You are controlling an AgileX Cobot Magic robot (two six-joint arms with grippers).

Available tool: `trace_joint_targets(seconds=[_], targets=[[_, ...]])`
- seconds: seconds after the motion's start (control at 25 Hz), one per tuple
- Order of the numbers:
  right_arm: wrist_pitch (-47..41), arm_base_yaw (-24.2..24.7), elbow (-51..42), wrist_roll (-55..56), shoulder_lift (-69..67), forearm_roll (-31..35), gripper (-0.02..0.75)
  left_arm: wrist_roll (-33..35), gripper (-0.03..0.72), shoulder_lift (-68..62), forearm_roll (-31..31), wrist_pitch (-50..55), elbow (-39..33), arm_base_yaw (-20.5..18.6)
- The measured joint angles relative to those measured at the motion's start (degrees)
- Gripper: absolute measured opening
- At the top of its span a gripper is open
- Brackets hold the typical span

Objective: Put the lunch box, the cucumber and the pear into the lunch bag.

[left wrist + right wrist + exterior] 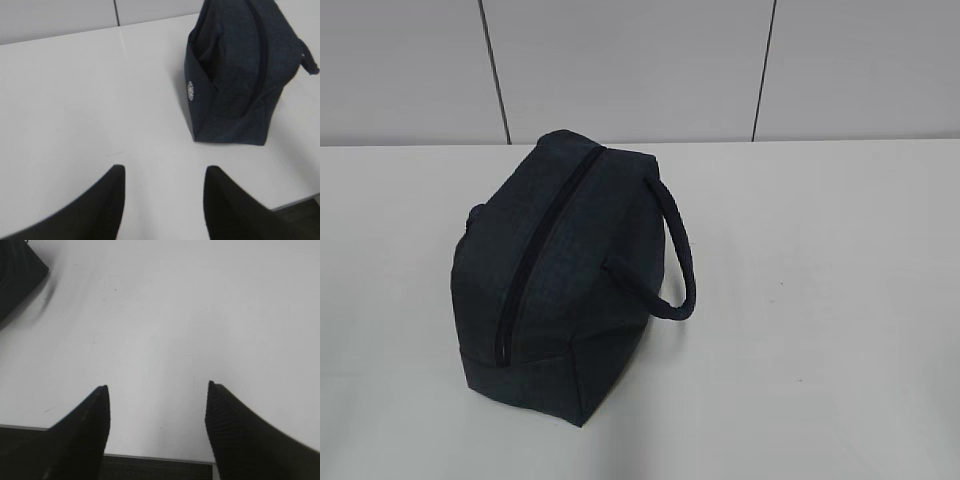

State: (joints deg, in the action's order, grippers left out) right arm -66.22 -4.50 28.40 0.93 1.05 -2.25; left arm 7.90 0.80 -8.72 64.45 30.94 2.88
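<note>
The lunch bag (560,290) stands zipped shut on the white desk (820,300); both arms' jaws hang apart and empty nearby. Food unseen; unzipping likely comes next.

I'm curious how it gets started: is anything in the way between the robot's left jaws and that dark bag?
Nothing visible. In the left wrist view, only bare white table lies between the left gripper and the lunch bag. The bag's zipper looks closed.
</note>
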Motion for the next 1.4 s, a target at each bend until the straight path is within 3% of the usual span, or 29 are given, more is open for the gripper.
trace_joint_targets(seconds=[0.16,0.36,0.68,1.4], targets=[[0.06,3.5,0.0,0.0,0.0,0.0,0.477,0.0,0.293,0.0,0.0,0.0,-0.04,-5.85],[0.14,3.59,0.0,0.0,0.0,0.0,0.477,0.04,0.29,0.0,0.0,0.0,-0.04,-9.86],[0.14,2.74,0.0,0.0,0.0,0.09,0.477,0.04,0.28,0.0,0.0,0.0,-0.04,-6.56],[0.14,2.74,0.0,0.0,0.0,0.09,0.477,0.04,0.277,0.0,-0.05,-0.05,-0.04,-6.32]])
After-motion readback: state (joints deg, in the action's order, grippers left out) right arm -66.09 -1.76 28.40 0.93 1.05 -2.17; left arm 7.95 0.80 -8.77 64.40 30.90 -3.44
